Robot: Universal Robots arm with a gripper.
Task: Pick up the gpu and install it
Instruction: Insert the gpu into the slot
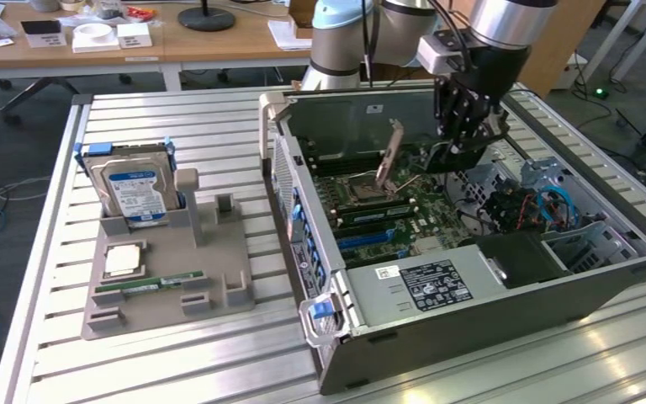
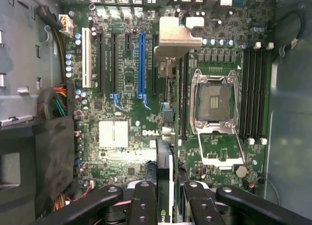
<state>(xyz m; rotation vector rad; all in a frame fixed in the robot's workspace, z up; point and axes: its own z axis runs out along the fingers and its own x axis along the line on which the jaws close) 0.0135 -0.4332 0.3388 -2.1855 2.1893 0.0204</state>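
The gripper (image 2: 168, 188) is clamped on the gpu (image 2: 164, 159). The dark card stands edge-on between its fingers inside the open computer case (image 1: 469, 328), with a silver bracket (image 2: 178, 37) at the card's far end. Beneath the hand, the green motherboard (image 2: 122, 157) reads "DELL" in white just beside the card. Well apart from the hand, outside the case, a blue-labelled hard drive (image 1: 135, 189) stands in a grey holder (image 1: 166, 295). Its print is too small to read.
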